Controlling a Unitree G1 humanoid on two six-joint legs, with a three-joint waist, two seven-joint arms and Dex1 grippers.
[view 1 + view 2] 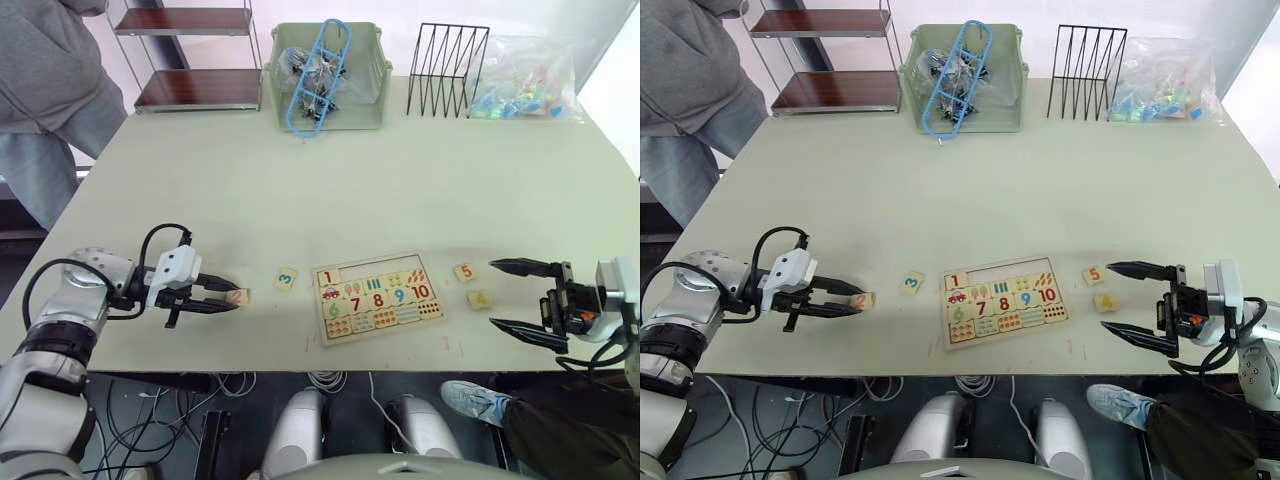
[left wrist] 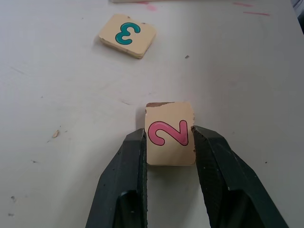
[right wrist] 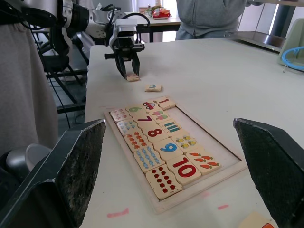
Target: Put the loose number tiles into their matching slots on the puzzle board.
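Left gripper (image 2: 168, 142) had its two black fingers closed in against the side edges of the 2 tile (image 2: 169, 134), the tile still flat on the table (image 1: 300, 190) left of the puzzle board (image 1: 377, 298); looked gripped but not lifted. Right gripper (image 1: 520, 295) sat wide open and empty at the right table edge, near the 4 tile (image 1: 479, 298) and the 5 tile (image 1: 464, 271), both just right of the board. The 3 tile (image 1: 287, 278) lay between the 2 tile and the board. The 1 tile (image 1: 327, 277) was already at the board's top-left corner, rest of the top row open. To do this step well, my judgement: keep the squeeze square on the tile's edges, lift straight up enough to clear the 3 tile, carry right to the slot next to the 1, lower flat with the digit aligned to the board, release only once it seats. Risk: thin tile could pivot or slip between the fingers. Further back: a green bin (image 1: 325, 75) with a blue looped object, a black wire rack (image 1: 447, 68), a plastic bag (image 1: 525, 85), and a person in grey (image 1: 45, 90) at the far left corner.
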